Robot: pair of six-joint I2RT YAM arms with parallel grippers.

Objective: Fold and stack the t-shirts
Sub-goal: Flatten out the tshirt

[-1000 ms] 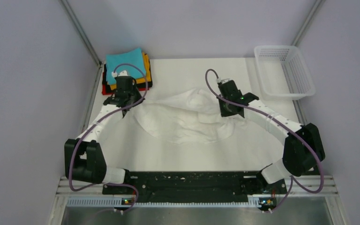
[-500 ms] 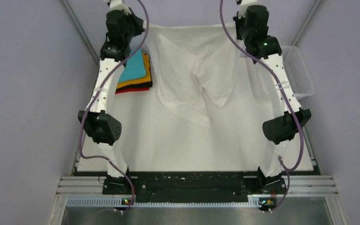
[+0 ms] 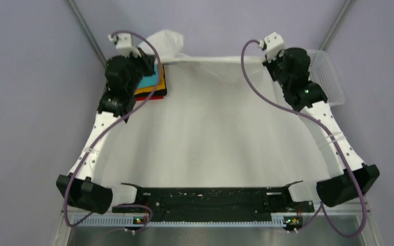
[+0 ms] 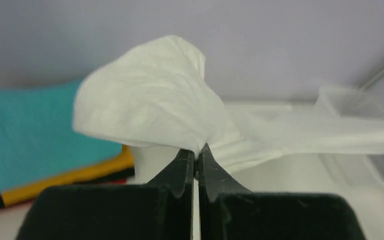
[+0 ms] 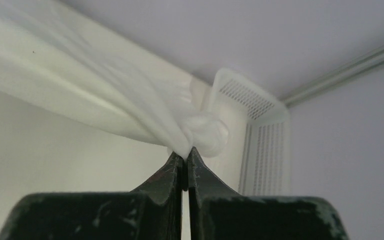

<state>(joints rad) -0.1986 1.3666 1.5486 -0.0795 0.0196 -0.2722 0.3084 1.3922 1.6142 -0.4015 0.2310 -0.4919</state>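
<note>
Top external: left pincer [image 4: 196, 151] and right pincer [image 5: 184, 153] pinch a thin, wrinkled white t-shirt [image 3: 210, 128].

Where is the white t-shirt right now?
In the top view, the white t-shirt is stretched across the far side, pinched between the left gripper and right gripper, with the folded shirt stack on its left and the basket on its right.

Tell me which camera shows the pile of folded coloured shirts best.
The left wrist view: the stack of folded shirts lies largely visible at left, teal on top, orange and dark layers beneath. In the top external view the left arm covers most of it. The right wrist view does not show it.
</note>
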